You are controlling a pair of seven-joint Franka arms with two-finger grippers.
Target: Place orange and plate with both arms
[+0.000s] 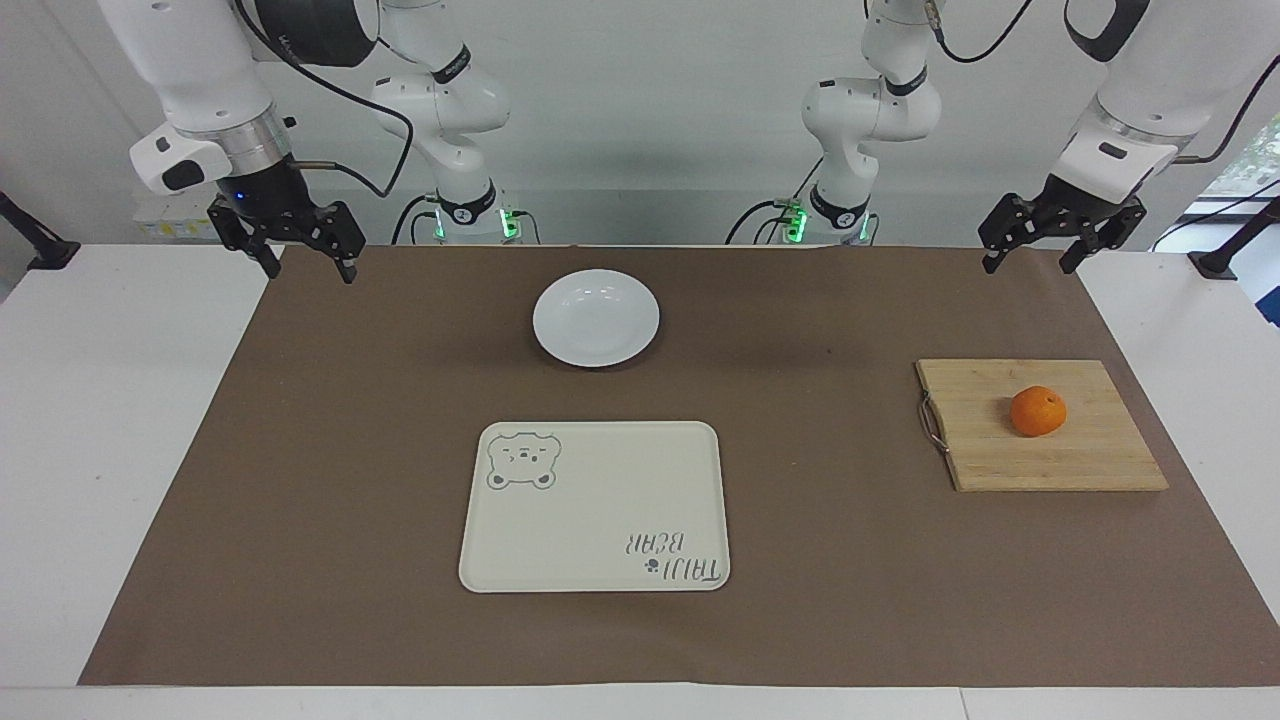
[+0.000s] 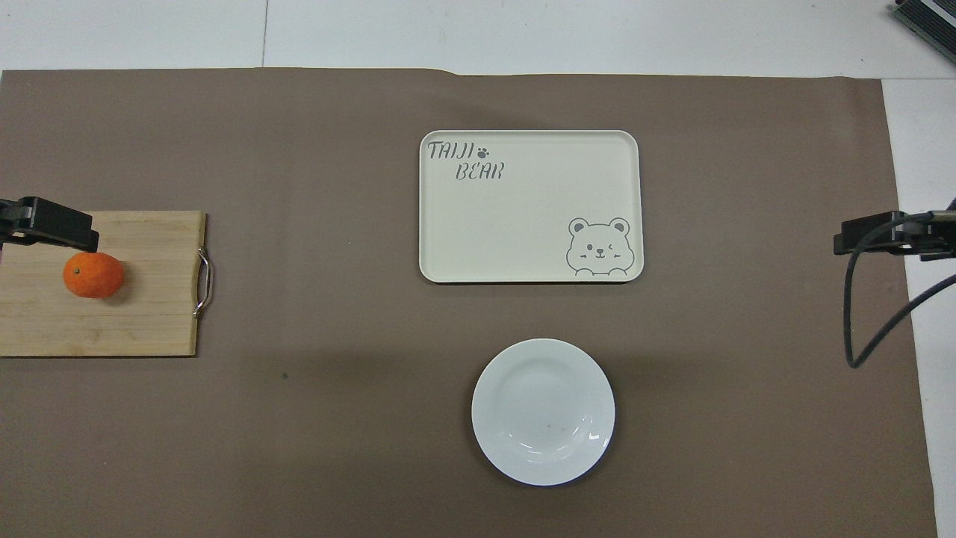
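1. While both arms wait raised at their own ends of the surface, the left gripper (image 1: 1030, 262) hangs with its fingers spread wide and nothing between them, over the brown mat about midway along the left arm's end.
2. The right gripper (image 1: 307, 264) likewise has its fingers wide apart and bare, up over the mat about midway along the right arm's end.
3. One orange (image 1: 1038, 411) sits on one wooden cutting board (image 1: 1040, 460), which has a metal handle on the edge facing the middle; the board lies toward the left arm's end.
4. One white plate (image 1: 596, 318) rests on the mat in the middle, near the robots and well apart from both grippers.
5. One cream tray (image 1: 594, 506) printed with a bear and the words "TAIJI BEAR" lies farther from the robots than the plate, apart from it and bare on top.
6. Nothing stands between the left gripper and the orange, nor between the right gripper and the plate.
7. One brown mat (image 1: 330, 480) covers most of the white surface (image 1: 110, 420).
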